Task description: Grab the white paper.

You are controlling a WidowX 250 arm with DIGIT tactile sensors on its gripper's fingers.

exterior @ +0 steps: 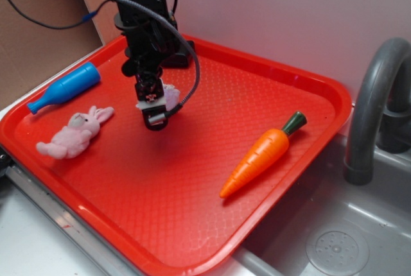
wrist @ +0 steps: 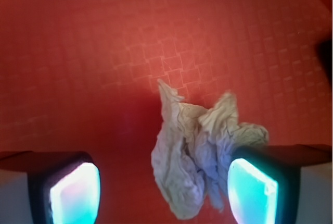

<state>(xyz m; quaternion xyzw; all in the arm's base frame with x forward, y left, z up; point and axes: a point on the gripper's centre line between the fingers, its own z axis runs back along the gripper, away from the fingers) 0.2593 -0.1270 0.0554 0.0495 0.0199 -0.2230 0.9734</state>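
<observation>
Red tray (exterior: pixel 192 224) fills the worktop beside a sink. At upper centre, the tool (wrist: pixel 164 193) hangs spread wide, released, straddling the white paper (wrist: pixel 197 151), which lies off-centre against the right-hand pad (wrist: pixel 252 190), ready for closing.

A red plastic tray (exterior: pixel 192 224) with a waffle texture sits beside a grey sink (exterior: pixel 340 244), partly over its edge. On it a blue toy bottle (exterior: pixel 64 87) lies near the far left, a pink plush bunny (exterior: pixel 76 132) just beside it, an orange toy carrot (exterior: pixel 263 154) well apart on the right, near the grey faucet (exterior: pixel 376 103)
</observation>
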